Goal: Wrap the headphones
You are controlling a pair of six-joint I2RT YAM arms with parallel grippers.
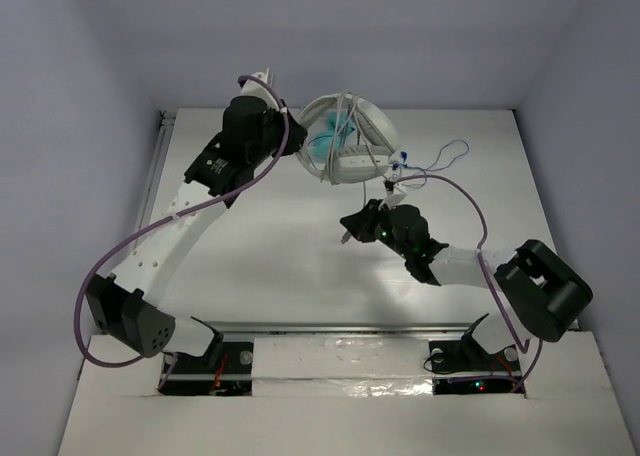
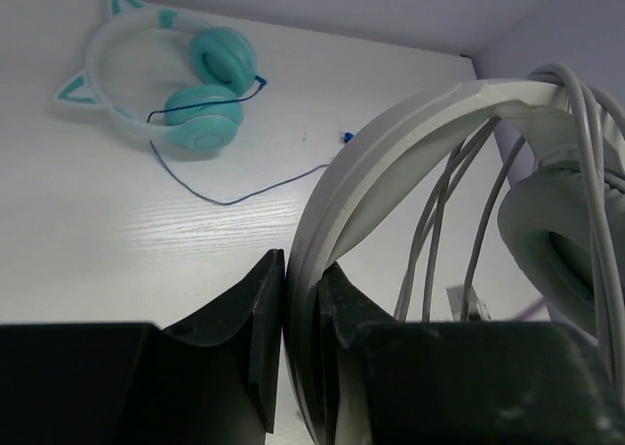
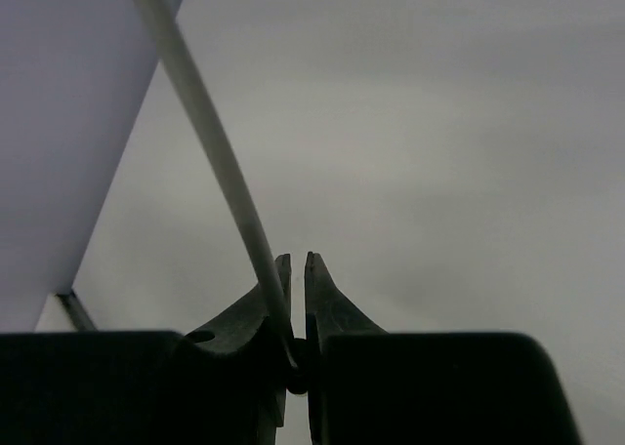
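The white headphones [image 1: 352,148] are held off the table at the back centre, with their pale cable [image 1: 372,154] looped several times across the headband. My left gripper [image 1: 292,136] is shut on the wide white headband [image 2: 391,162]. The cable loops [image 2: 439,221] and a grey ear cup [image 2: 557,230] hang to the right of that gripper [image 2: 303,260]. My right gripper [image 1: 348,228] is below the headphones, shut on the cable [image 3: 205,133]. The cable runs taut up from between that gripper's jaws [image 3: 298,262].
Teal cat-ear headphones [image 2: 195,84] lie on the table behind the white ones, partly hidden in the top view [image 1: 325,144]. Thin blue-wired earbuds [image 1: 440,161] lie at the back right, their wire [image 2: 234,196] trailing across the table. Walls close in the back and sides.
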